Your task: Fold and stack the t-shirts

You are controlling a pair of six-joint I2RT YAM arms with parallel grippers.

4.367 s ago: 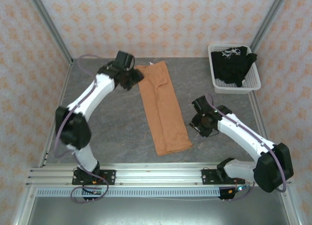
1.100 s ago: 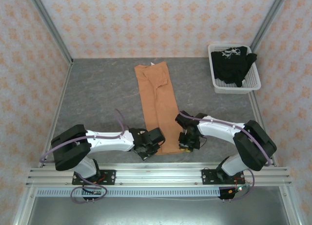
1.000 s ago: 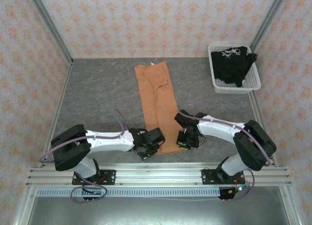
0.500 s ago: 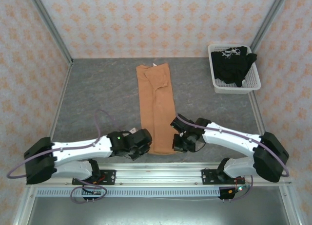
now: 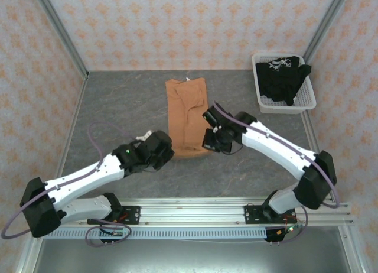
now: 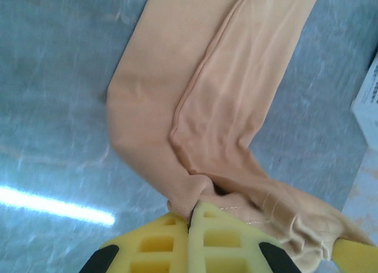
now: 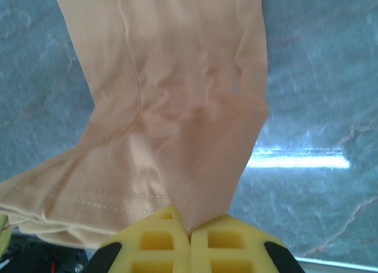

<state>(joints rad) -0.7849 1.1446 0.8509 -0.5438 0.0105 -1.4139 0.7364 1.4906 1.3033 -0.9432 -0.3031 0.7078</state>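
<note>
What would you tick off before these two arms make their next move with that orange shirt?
1. The left end effector is shut on the hem of the orange t-shirt: ok.
2. The right end effector is shut on the hem: ok.
3. Both held corners are level: cannot tell.
4. The shirt's far half lies on the table: ok.
5. The black t-shirt is out of the way in the basket: ok.
</note>
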